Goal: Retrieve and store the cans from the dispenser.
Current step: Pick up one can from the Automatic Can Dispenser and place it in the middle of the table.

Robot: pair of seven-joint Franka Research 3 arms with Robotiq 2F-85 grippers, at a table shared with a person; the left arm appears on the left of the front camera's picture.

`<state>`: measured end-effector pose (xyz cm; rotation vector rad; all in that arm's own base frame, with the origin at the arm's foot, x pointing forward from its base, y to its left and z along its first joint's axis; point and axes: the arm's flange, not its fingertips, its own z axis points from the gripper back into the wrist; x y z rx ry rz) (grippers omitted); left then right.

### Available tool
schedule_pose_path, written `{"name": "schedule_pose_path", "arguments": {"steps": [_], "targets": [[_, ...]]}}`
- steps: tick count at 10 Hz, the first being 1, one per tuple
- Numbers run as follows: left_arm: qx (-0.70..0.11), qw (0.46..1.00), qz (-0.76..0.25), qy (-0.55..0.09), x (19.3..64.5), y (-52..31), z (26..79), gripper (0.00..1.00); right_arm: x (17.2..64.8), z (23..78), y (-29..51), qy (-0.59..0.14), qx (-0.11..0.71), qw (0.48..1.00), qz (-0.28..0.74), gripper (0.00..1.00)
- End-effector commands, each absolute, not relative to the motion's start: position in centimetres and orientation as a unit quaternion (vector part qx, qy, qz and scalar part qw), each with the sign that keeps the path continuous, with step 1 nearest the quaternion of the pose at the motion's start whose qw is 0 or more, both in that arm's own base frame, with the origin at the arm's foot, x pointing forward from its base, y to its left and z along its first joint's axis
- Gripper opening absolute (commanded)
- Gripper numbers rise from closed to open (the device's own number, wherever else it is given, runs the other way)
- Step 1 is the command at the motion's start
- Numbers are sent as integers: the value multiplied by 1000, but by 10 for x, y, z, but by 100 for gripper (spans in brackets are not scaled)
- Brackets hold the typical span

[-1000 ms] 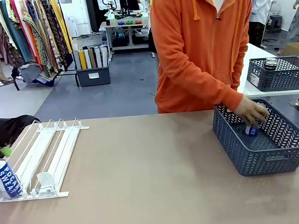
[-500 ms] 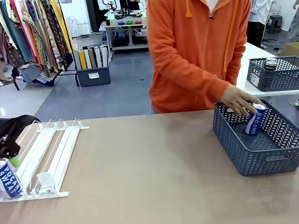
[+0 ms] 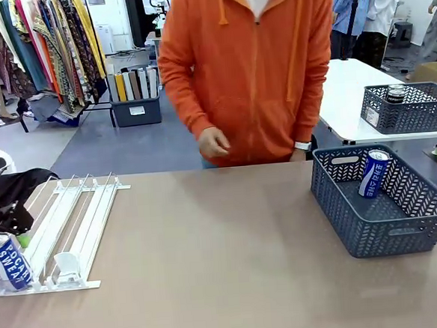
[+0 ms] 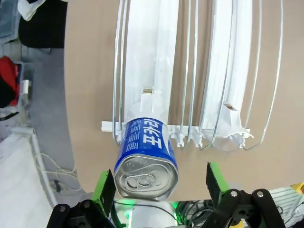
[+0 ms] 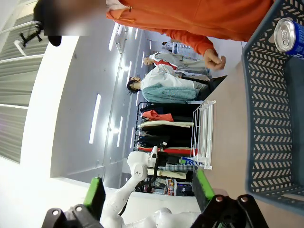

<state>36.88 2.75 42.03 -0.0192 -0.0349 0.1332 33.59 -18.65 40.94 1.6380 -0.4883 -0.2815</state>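
A blue-and-white Pocari Sweat can (image 3: 6,260) stands at the front lip of the white dispenser (image 3: 72,223), in its leftmost lane. My left gripper (image 4: 159,187) hangs above this can (image 4: 147,156), open, one green pad on each side of the silver top and not touching it. In the front view it is the black shape (image 3: 11,227) at the left edge. A second Pocari can (image 3: 374,172) leans inside the dark grey basket (image 3: 403,230) on the right. My right gripper (image 5: 149,194) is open and holds nothing, with the basket (image 5: 266,118) and its can (image 5: 289,35) ahead.
A person in an orange hoodie stands at the far edge, one hand (image 3: 213,143) held over the table's rim. Another mesh basket (image 3: 414,116) with a dark can (image 3: 396,94) sits on a white table behind. A white pusher block (image 3: 64,265) stands in a neighbouring lane.
The person stood the Pocari can in the basket, let go, withdrew the hand and stepped to the left. My left gripper lowered toward the dispenser.
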Motion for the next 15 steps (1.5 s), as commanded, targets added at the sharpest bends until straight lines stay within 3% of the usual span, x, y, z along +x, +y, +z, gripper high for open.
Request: {"name": "schedule_pose_path", "arguments": {"steps": [1,2,3,4,12,15], "targets": [[9,996,82,-14,373,28,421,100,335,410,-186,-212,720,651,-115,100],[13,996,83,-10,374,27,420,100,335,410,-186,-212,720,651,-115,100],[15,996,84,-10,375,26,420,46,335,410,-186,-212,720,651,-115,100],[20,996,85,-7,374,26,420,0,335,410,-186,-212,720,651,-115,100],[41,995,83,-29,374,23,426,0,335,410,-186,-212,720,651,-115,100],[35,993,82,-77,349,21,509,0,335,410,-186,-212,720,651,-115,100]]}}
